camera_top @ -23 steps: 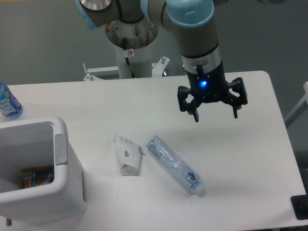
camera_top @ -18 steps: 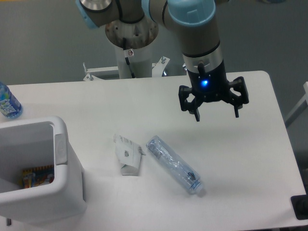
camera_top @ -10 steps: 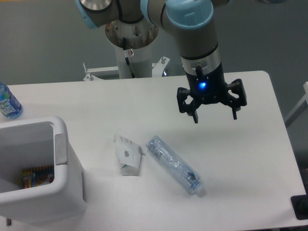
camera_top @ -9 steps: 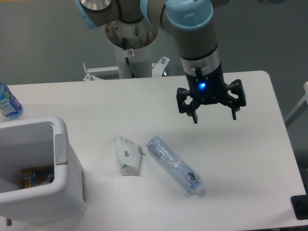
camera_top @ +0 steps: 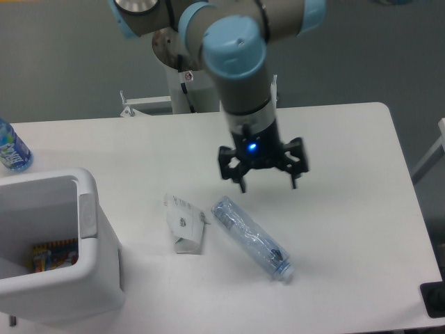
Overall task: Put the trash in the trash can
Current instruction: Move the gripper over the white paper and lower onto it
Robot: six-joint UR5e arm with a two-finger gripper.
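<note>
Two pieces of trash lie on the white table: a crumpled white carton piece (camera_top: 185, 225) with small print, and to its right a crushed clear plastic bottle (camera_top: 252, 238) lying diagonally. My gripper (camera_top: 267, 181) hangs open above the table, just above and behind the bottle's upper end, holding nothing. The trash can (camera_top: 83, 280), a large white bin with a thick rim, stands at the front left, and some colourful litter shows inside it.
A blue-labelled water bottle (camera_top: 12, 148) stands at the table's far left edge. The arm's base column (camera_top: 188, 69) rises behind the table's back edge. A dark object (camera_top: 433, 299) sits at the front right corner.
The gripper has moved left and toward the front, from over the right part of the table to just above the clear bottle. It stays open. The trash has not moved.
</note>
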